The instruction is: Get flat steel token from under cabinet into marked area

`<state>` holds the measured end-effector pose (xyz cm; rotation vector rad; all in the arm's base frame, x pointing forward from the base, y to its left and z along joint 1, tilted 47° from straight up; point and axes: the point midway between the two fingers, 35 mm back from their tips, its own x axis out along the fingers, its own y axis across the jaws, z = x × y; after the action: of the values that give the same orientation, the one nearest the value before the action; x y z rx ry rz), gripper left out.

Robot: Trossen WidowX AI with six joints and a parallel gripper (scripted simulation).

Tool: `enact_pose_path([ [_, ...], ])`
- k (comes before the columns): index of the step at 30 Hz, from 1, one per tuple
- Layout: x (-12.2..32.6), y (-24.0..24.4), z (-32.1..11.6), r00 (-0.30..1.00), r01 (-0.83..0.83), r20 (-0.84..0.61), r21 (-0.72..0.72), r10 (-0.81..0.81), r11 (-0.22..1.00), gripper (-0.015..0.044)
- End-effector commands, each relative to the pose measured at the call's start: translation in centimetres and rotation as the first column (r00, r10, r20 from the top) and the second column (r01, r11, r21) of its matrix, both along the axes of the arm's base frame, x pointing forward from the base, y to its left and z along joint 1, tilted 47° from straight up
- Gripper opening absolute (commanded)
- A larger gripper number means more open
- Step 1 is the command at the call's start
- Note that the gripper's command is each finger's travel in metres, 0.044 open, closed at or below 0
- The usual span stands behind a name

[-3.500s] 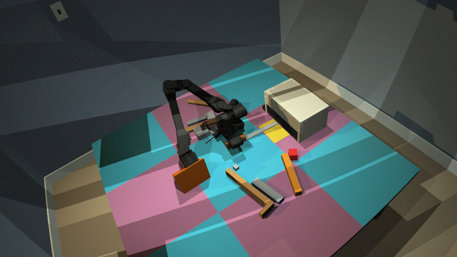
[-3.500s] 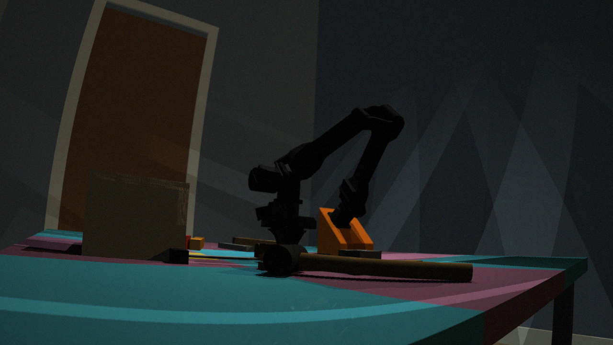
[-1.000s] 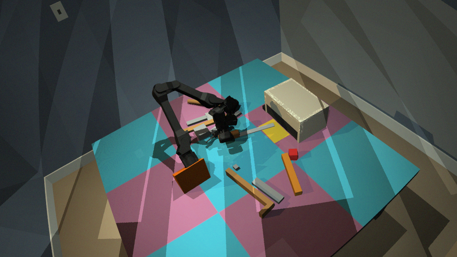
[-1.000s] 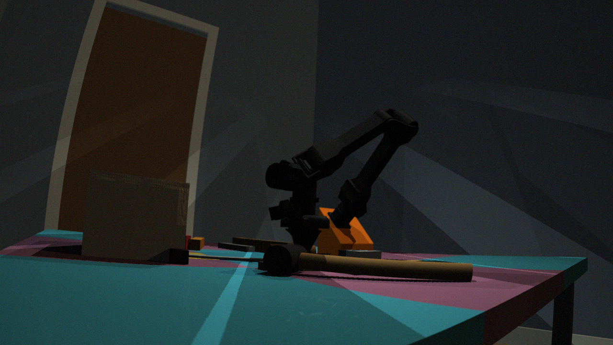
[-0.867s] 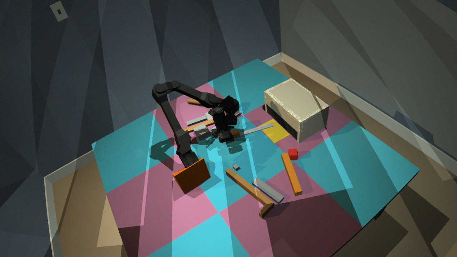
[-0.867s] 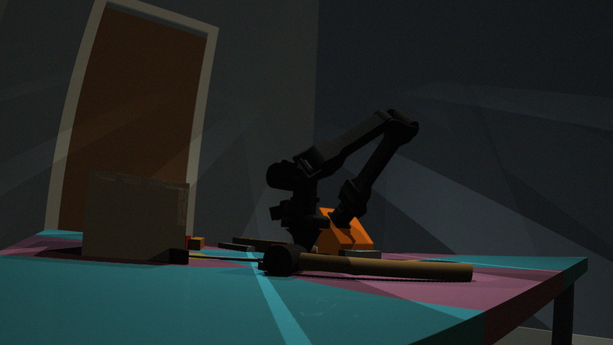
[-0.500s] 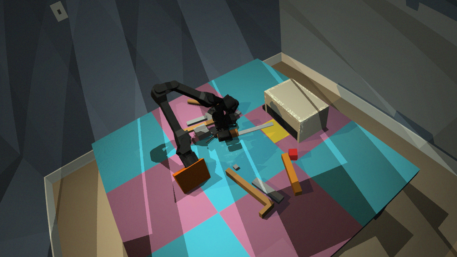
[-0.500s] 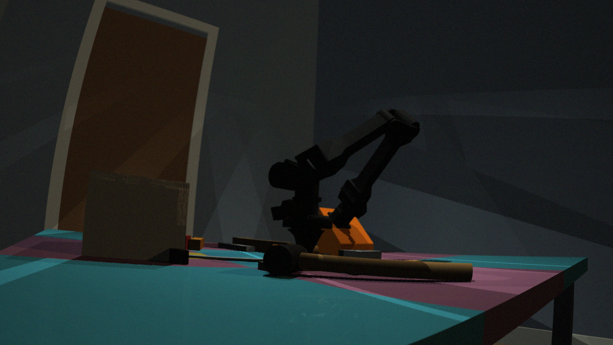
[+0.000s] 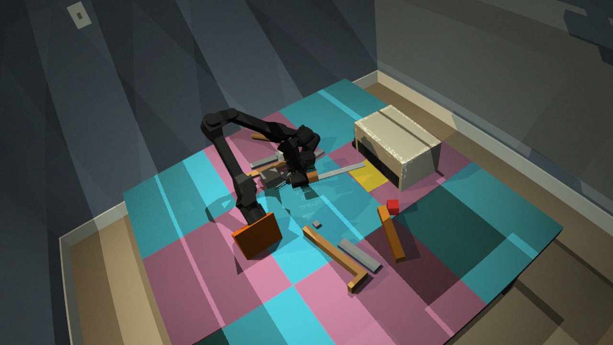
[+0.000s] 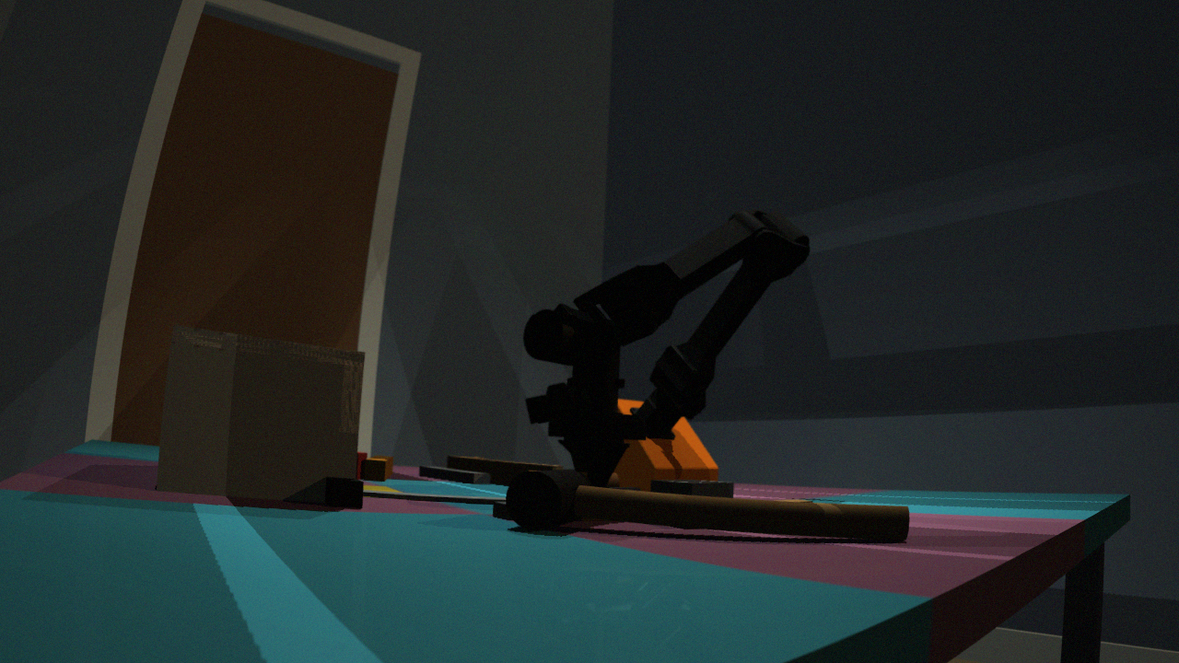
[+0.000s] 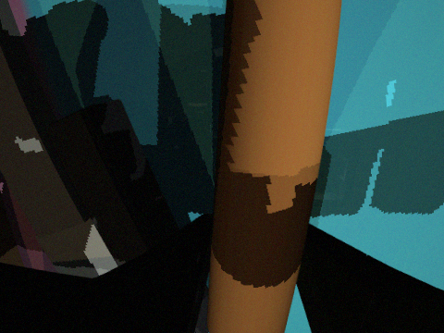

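The beige cabinet (image 9: 396,132) (image 10: 280,420) stands at the right in the top view, with dark vent slots (image 9: 377,164) low on its front. The yellow marked area (image 9: 371,180) (image 10: 379,489) lies before it. My gripper (image 9: 300,179) (image 11: 251,228) is shut on the round orange-brown handle (image 9: 312,176) (image 11: 284,92) of a tool with a long flat grey blade (image 9: 338,171) (image 10: 437,497). The blade is low over the table, its tip above the back-left part of the yellow area, short of the cabinet. I cannot make out the steel token in any view.
A red cube (image 9: 392,206) and an orange bar (image 9: 391,234) are right of the marked area. An L-shaped wooden stick (image 9: 332,251), a grey bar (image 9: 359,255) and a small grey block (image 9: 316,224) lie nearer. A mallet (image 10: 741,508) and several pieces lie behind my gripper.
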<state>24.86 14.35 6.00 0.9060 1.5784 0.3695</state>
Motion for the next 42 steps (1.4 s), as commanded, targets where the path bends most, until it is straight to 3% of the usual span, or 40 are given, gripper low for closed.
enact_pose_path([
  [1, 0.15, 0.22, 0.43, 1.000, -0.006, 0.012, 0.009, 0.006, 1.000, 0.0000],
  [8, 0.03, 0.10, 0.12, 1.000, -0.002, 0.003, 0.002, 0.002, 1.000, 0.0184],
  [13, 0.04, 0.11, 0.14, 1.000, -0.002, 0.003, 0.002, 0.002, 1.000, 0.0200],
  [16, 0.02, 0.09, 0.11, 1.000, 0.001, 0.005, 0.009, -0.001, 1.000, 0.0270],
  [34, 0.00, 0.40, -0.26, 1.000, 0.003, 0.003, 0.010, -0.003, 1.000, 0.0270],
  [42, 0.05, 0.02, -0.25, 1.000, 0.009, 0.003, 0.004, -0.009, 1.000, 0.0216],
])
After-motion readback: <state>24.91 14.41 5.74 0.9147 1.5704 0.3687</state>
